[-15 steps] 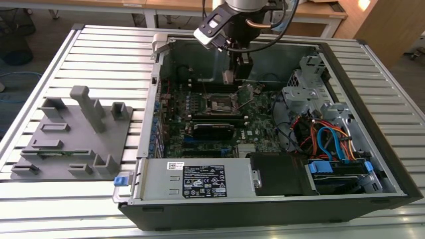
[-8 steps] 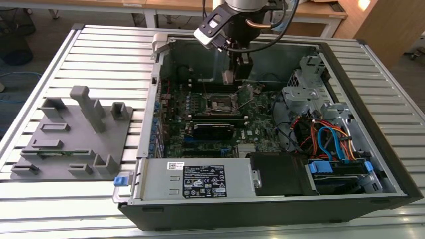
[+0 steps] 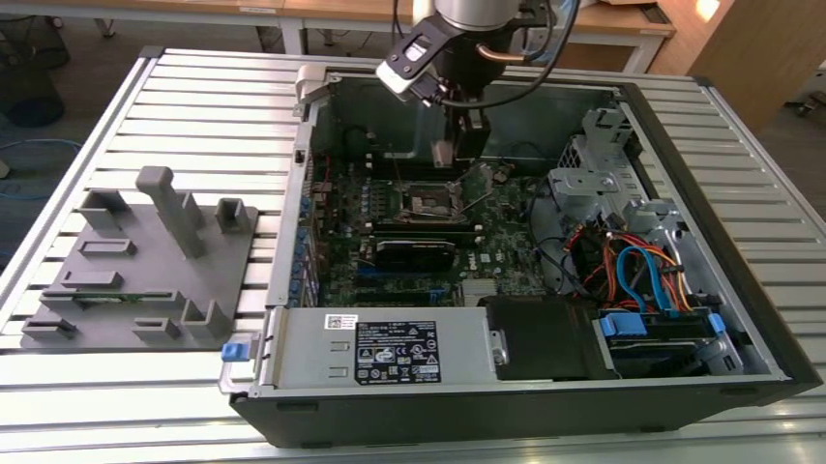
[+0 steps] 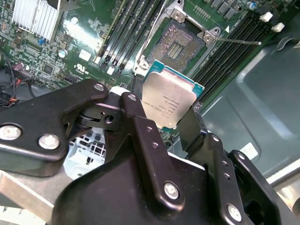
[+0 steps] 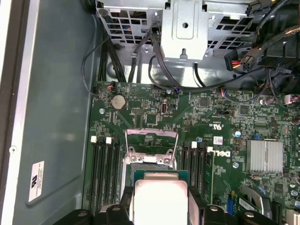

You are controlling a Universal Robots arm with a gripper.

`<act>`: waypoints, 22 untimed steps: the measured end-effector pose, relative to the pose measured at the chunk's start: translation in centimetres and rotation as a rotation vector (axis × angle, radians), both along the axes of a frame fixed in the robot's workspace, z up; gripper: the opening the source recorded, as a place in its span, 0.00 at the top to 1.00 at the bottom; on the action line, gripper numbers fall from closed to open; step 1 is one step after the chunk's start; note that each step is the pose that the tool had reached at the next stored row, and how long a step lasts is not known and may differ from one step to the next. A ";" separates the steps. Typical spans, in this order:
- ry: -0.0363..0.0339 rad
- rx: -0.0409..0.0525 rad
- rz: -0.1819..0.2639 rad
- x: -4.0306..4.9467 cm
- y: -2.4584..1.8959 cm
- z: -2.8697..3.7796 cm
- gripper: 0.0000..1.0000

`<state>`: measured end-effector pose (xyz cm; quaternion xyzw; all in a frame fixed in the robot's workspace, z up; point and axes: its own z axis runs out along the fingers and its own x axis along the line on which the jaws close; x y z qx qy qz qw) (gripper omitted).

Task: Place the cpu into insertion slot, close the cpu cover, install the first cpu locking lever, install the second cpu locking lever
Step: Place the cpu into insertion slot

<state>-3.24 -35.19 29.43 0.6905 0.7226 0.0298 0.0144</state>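
My tool (image 4: 164, 110) is clamped on the cpu (image 4: 171, 98), gripping it by two opposite edges. The chip is a flat square with a silver-grey metal lid bearing faint print (too small for me to read), set on a thin teal-green base. It hangs near the insertion slot (image 4: 176, 44), apart from it. The slot lies bare, its gold-toned contact field showing. The cpu cover (image 5: 151, 133) is tilted up off the slot.

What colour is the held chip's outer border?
Teal-green, around the square silver-topped cpu; second wrist view.
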 end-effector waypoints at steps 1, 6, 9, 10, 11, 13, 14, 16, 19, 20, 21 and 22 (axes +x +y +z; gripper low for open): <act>0.0000 0.0000 0.000 0.00 0.01 -0.18 0.46; 0.0001 -0.0013 -0.001 -0.23 0.14 -1.09 0.46; 0.0001 -0.0015 -0.001 -0.28 0.20 -1.63 0.46; 0.0001 -0.0016 -0.001 -0.28 0.22 -1.74 0.46; 0.0001 -0.0017 -0.001 -0.28 0.22 -1.76 0.46; 0.0002 -0.0019 -0.001 -0.28 0.22 -1.76 0.46; 0.0000 -0.0016 -0.001 -0.28 0.23 -1.86 0.46; 0.0001 -0.0016 -0.001 -0.28 0.22 -1.92 0.46; -0.0002 -0.0012 -0.001 -0.28 0.23 -2.02 0.46; -0.0001 -0.0014 -0.001 -0.29 0.23 -2.08 0.46; 0.0000 -0.0016 -0.001 -0.29 0.22 -2.15 0.46; 0.0000 -0.0016 -0.001 -0.30 0.23 -2.24 0.46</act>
